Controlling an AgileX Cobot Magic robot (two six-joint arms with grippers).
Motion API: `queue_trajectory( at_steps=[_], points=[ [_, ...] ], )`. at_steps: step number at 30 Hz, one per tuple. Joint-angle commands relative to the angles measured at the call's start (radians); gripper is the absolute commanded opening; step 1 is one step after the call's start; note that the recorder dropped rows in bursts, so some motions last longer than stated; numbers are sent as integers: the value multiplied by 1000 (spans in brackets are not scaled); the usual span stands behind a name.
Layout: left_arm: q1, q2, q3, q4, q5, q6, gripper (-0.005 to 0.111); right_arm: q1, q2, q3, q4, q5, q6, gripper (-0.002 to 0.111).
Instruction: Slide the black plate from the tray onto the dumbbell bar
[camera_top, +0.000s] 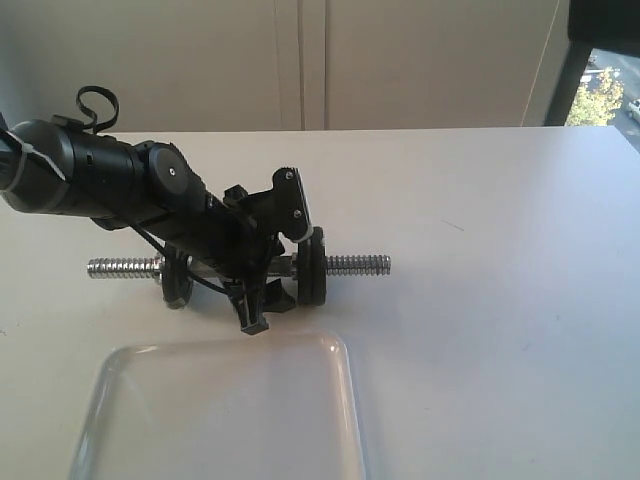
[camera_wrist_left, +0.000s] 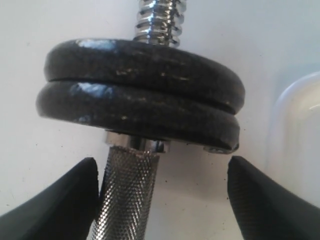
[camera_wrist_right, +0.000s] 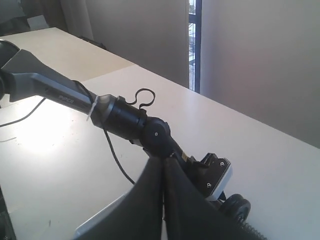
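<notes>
The dumbbell bar (camera_top: 355, 265) lies on the white table, its chrome threaded ends sticking out both sides. Two black plates (camera_top: 312, 268) sit side by side on its right part, and a black disc (camera_top: 177, 283) sits on its left part. My left gripper (camera_top: 278, 260) is open and straddles the bar's middle. In the left wrist view the knurled grip (camera_wrist_left: 127, 195) runs beside one fingertip (camera_wrist_left: 85, 185), just short of the two stacked plates (camera_wrist_left: 140, 85). The tray (camera_top: 220, 410) in front shows nothing in it. My right gripper (camera_wrist_right: 163, 165) is shut on nothing, high above the table.
The left arm (camera_top: 110, 170) slants down across the table's left half. A window corner (camera_top: 605, 90) shows at the back right. The tray's rim (camera_wrist_left: 300, 125) lies close beside the plates.
</notes>
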Motion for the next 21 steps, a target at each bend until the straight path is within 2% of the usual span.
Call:
queue_trajectory(
  at_steps=[1,8,21],
  points=[
    [-3,-1,3,23,15,-8,74,-5,-2,5,-5,-6,15,0],
    [-3,-1,3,88,15,-12,74,-5,-2,5,-5,-11,25,0],
    [-3,-20,3,109,14,-16,74,-5,-2,5,-13,-12,25,0]
  ],
)
